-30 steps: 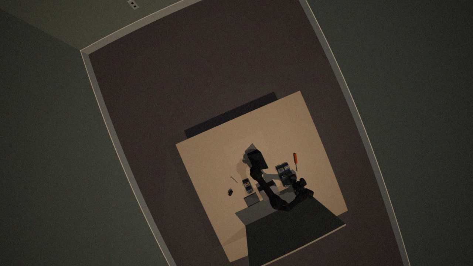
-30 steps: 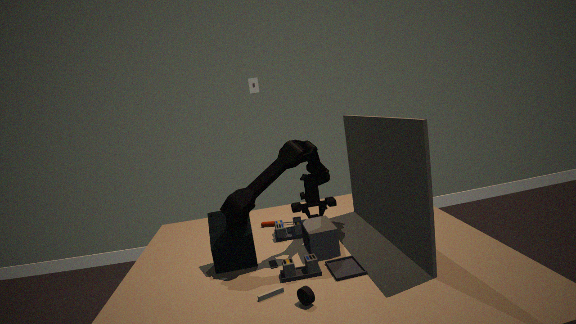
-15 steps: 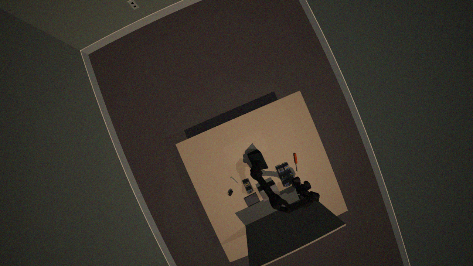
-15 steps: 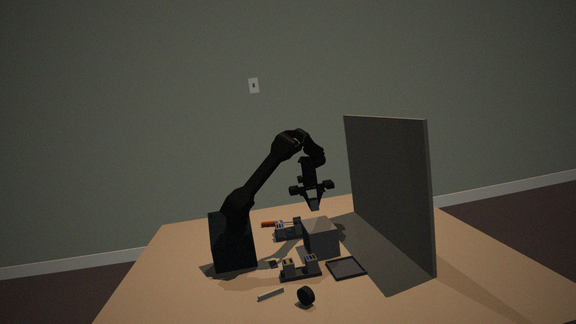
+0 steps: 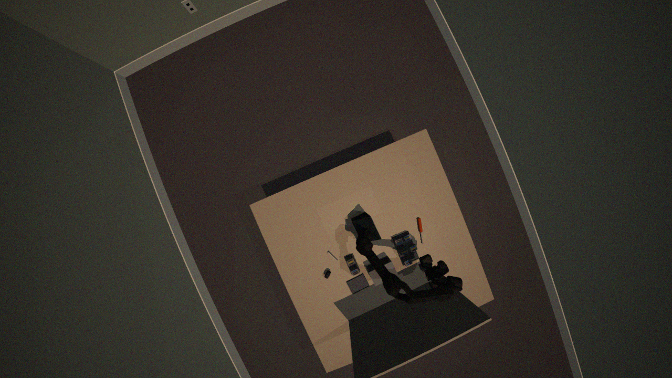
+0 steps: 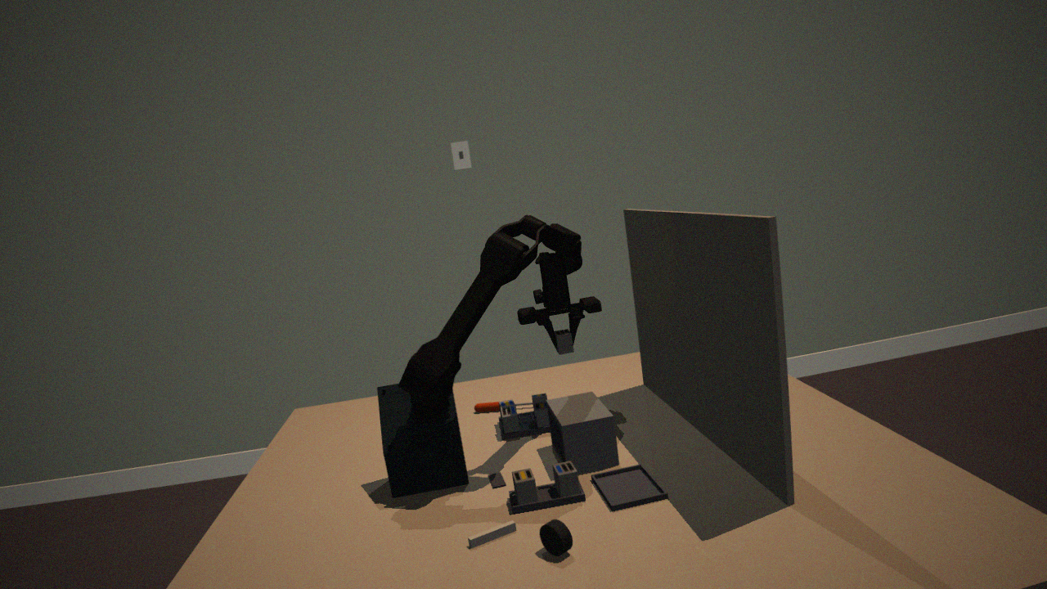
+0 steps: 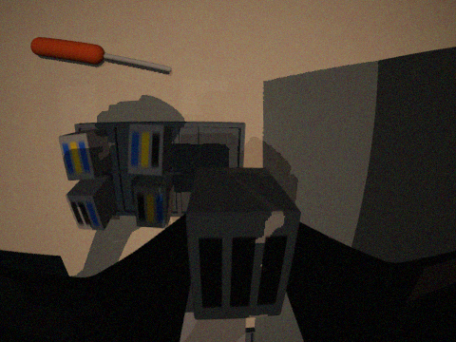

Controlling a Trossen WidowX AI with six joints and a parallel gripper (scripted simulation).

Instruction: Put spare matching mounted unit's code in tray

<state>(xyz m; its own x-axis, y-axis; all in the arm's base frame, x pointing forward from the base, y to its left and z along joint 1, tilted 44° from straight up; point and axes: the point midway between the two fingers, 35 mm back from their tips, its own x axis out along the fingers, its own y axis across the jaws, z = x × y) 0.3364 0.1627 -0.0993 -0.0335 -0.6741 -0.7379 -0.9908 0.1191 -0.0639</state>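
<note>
My gripper [image 6: 563, 339] [image 7: 232, 219] is shut on a grey block [image 6: 564, 345] [image 7: 240, 311] with three black stripes, held well above the table. The spare rack [image 6: 521, 434] [image 7: 218, 134] below holds several grey blocks. Their stripes are blue-yellow-blue [image 7: 76, 157], blue-yellow-black [image 7: 145, 148], black-yellow-blue [image 7: 152, 207] and dark with blue [image 7: 85, 213]. A smaller rack [image 6: 549, 504] bears a yellow-striped block [image 6: 523, 487] and a blue-and-black-striped block [image 6: 565, 479]. The low tray [image 6: 629, 487] [image 5: 358, 283] is empty. A large grey box [image 6: 591, 442] may be the mounted unit; no code is readable.
A tall grey panel [image 6: 703, 329] [image 5: 418, 333] stands beyond the box and tray. An orange screwdriver [image 5: 419, 224] [image 6: 487, 406] [image 7: 68, 50] lies beside the spare rack. A pale bar [image 6: 492, 534], a black disc [image 6: 556, 537] and a small dark plate [image 6: 496, 479] lie around the smaller rack.
</note>
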